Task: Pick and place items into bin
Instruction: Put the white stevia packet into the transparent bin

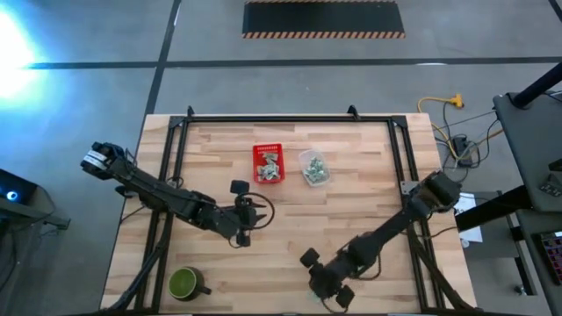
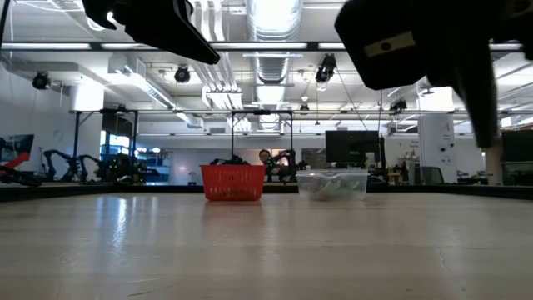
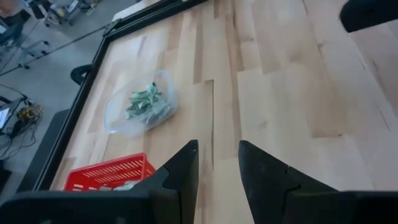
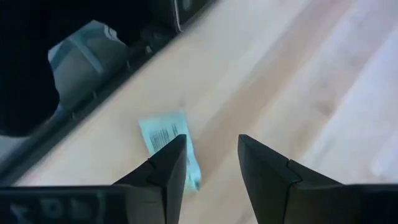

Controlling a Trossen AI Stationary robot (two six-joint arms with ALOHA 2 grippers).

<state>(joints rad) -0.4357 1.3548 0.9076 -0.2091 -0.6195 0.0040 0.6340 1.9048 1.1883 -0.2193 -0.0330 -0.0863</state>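
Note:
A red basket [image 1: 269, 163] stands at the far middle of the table, with pale green-and-white items inside. Beside it on the right stands a clear tub [image 1: 313, 167] that holds more items [image 3: 143, 102]. One loose pale green-and-white wrapper [image 4: 163, 132] lies flat on the wood by the table's near edge. My right gripper [image 4: 211, 140] hangs open just above it, and one fingertip covers the wrapper's corner. My left gripper [image 3: 217, 146] is open over bare wood at mid table [image 1: 248, 219], with nothing between its fingers.
A green mug [image 1: 184, 283] stands at the near left corner. A black frame rail [image 1: 290, 119] runs along the table's far edge and down both sides. The wood between the basket and the near edge is bare. In the low view both arms hang above the basket [image 2: 232, 182] and the tub [image 2: 332, 184].

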